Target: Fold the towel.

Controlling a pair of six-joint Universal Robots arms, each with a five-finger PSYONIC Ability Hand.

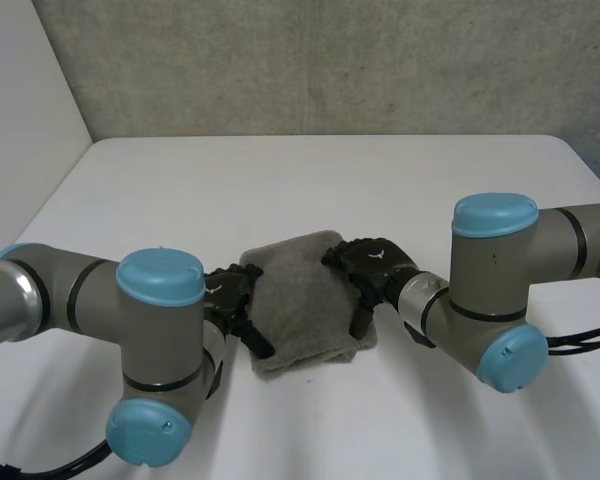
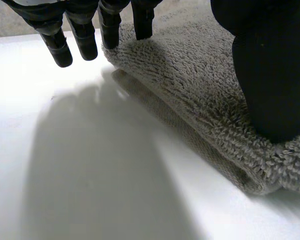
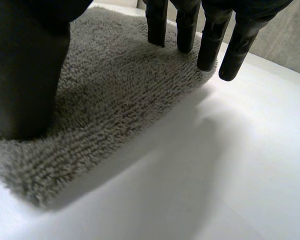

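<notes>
Towel (image 1: pixel 302 305) was a thick folded bundle on the table (image 1: pixel 310 180), its long axis running away from the robot. Left hand (image 1: pixel 230 295) sat at its left edge and right hand (image 1: pixel 372 265) at its right, about equally close. Both had straight fingers and thumbs resting on top, nothing clamped.
</notes>
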